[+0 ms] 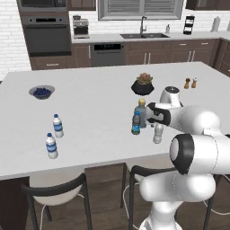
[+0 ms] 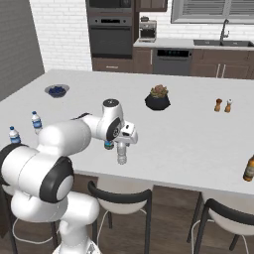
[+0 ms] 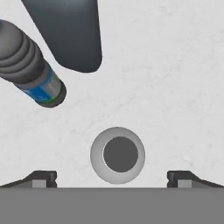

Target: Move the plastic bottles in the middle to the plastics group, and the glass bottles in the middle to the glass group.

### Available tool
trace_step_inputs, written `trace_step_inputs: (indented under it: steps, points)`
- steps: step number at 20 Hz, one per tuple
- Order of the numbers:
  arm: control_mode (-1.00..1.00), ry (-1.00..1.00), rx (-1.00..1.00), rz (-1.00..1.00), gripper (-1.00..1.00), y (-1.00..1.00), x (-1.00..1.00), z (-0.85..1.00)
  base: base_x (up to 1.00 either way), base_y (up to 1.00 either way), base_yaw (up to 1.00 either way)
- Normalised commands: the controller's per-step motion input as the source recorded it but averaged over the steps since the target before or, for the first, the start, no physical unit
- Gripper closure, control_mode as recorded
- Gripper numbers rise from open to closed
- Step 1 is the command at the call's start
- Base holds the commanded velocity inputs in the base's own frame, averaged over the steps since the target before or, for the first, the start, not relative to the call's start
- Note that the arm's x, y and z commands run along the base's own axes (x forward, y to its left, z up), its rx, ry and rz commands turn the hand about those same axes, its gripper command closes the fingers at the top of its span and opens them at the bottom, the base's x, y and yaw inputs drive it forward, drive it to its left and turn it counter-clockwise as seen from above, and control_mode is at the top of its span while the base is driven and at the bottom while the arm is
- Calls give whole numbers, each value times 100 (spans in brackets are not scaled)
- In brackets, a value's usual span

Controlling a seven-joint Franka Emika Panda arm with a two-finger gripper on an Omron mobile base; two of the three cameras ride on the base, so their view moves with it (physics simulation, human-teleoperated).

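Your gripper [image 3: 112, 177] hung wide open and empty over the clear bottle [image 3: 117, 155]. Dark bottle [image 3: 33, 68] at ten o'clock, glass bottle [image 3: 65, 30] at eleven; nothing sorted yet.

This is a home kitchen — rendered, not real — built around a large white island counter [image 1: 99, 94] with dark-framed stools [image 2: 121, 203] tucked under its near edge. Against the white brick back wall run dark wood cabinets with a built-in wall oven [image 1: 46, 33], a dishwasher [image 1: 107, 54], a sink with a tall faucet [image 1: 143, 28] below a shuttered window [image 1: 140, 9], and a coffee machine [image 1: 81, 27]. Household items sit on the island — a bowl of blueberries [image 1: 42, 92], a potted succulent [image 1: 143, 84], salt and pepper shakers [image 2: 223, 105], and several bottles.
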Motion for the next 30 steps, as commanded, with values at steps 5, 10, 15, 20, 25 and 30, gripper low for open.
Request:
trace_step_inputs:
  steps: [5,10,15,20,25,30]
  points:
    - [-100,0,0,0,-100,-9,11,0,0,0,0]
    - [-100,0,0,0,-100,-4,2,-6,0,0,0]
    - [-100,0,0,0,-100,0,5,-16,0,0,0]
    - [-100,0,0,0,-100,0,15,-5,0,0,0]
    - [-100,0,0,0,-100,0,1,-3,0,0,0]
    - [-100,0,0,0,-100,0,0,0,0,0,0]
